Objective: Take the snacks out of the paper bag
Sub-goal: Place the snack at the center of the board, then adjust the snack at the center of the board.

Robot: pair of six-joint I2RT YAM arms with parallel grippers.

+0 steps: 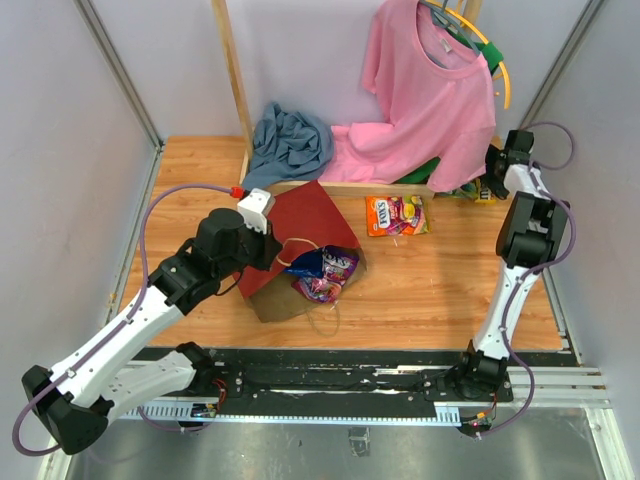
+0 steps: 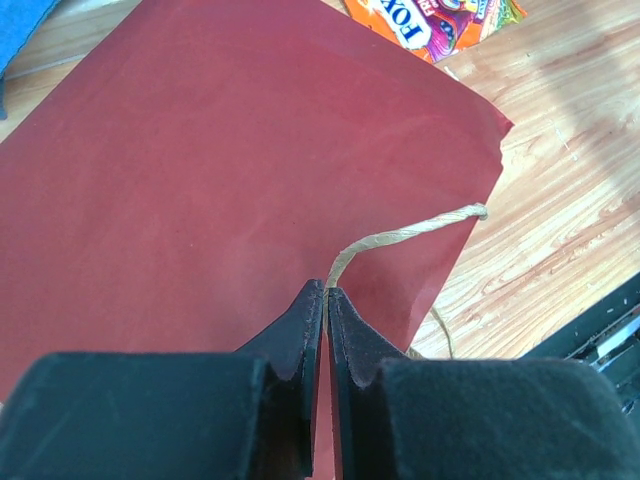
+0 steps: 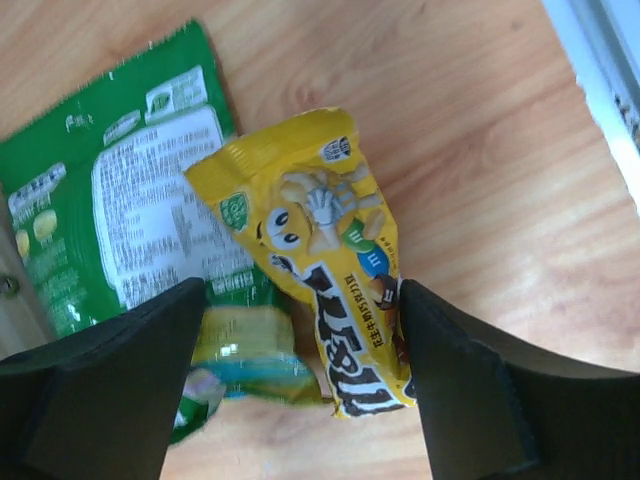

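The paper bag [image 1: 300, 218] lies on its side, dark red face up, with its mouth toward the table's front. A blue chip bag and a purple packet [image 1: 325, 272] spill from the mouth. My left gripper [image 1: 272, 248] [image 2: 327, 292] is shut on the bag's twine handle [image 2: 400, 236], over the red side [image 2: 220, 170]. An orange snack packet [image 1: 397, 214] [image 2: 430, 18] lies flat on the wood. At the far right my right gripper [image 1: 488, 178] [image 3: 300, 300] stands open over a yellow M&M's packet [image 3: 325, 250], which lies between its fingers and partly on a green packet [image 3: 110, 190].
A pink shirt [image 1: 425, 100] hangs at the back over a wooden rack [image 1: 235, 90]. A blue-grey cloth [image 1: 290, 140] is bunched at the rack's foot. Grey walls close in both sides, and a metal rail [image 3: 610, 60] runs close to the right gripper.
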